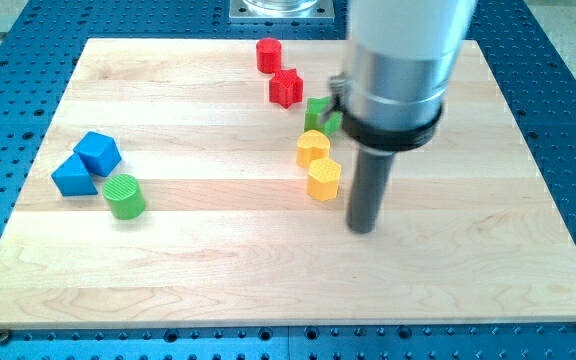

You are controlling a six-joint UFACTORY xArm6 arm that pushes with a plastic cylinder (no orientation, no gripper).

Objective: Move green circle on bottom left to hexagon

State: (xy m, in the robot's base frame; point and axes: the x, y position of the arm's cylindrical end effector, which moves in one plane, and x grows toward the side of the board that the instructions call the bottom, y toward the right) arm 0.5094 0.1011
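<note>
The green circle (124,195) is a short green cylinder at the board's lower left, just below two blue blocks. The yellow hexagon (323,180) stands near the board's middle, touching a yellow heart-shaped block (312,148) above it. My tip (363,226) rests on the board just right of and slightly below the yellow hexagon, a small gap apart. It is far to the right of the green circle.
A blue cube (98,152) and a blue triangle-like block (72,176) sit beside the green circle. A red cylinder (268,54) and a red star (286,88) lie at the top. A green block (321,113) is partly hidden behind the arm. Wooden board (218,270).
</note>
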